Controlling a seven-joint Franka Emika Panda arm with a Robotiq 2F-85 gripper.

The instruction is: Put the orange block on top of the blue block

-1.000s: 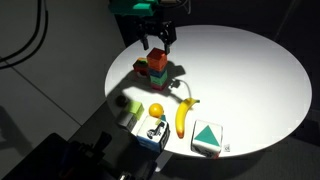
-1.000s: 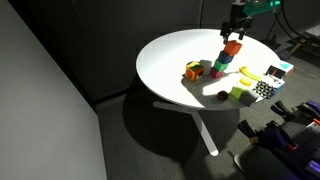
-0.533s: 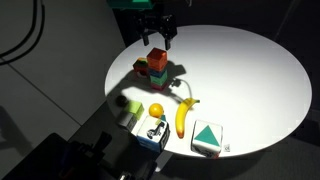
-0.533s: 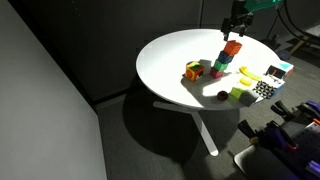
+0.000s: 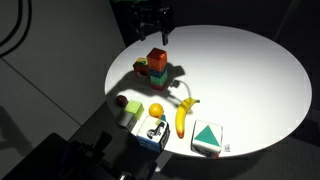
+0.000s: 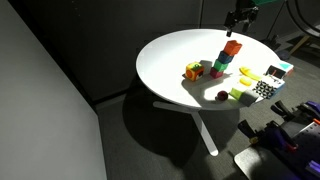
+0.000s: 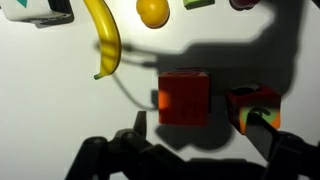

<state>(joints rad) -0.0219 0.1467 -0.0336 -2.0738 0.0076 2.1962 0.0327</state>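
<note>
The orange block (image 5: 157,55) sits on top of the blue block (image 5: 158,72) as a small stack near the table's far left; both exterior views show it (image 6: 232,46), with the blue block (image 6: 229,60) beneath. My gripper (image 5: 158,22) hangs open and empty well above the stack, touching nothing, and also shows in an exterior view (image 6: 240,13). In the wrist view the orange block (image 7: 184,97) lies below, just ahead of my spread fingers (image 7: 200,128), and hides the blue block.
A yellow multicoloured cube (image 5: 143,68) stands near the stack. A banana (image 5: 183,115), an orange fruit (image 5: 156,111), a green block (image 5: 128,113), a patterned box (image 5: 152,131) and a white box with a green triangle (image 5: 207,137) lie towards the round white table's (image 5: 250,70) near edge.
My gripper has risen straight up away from the stack. The orange block stays on the blue block and nothing else moved.
</note>
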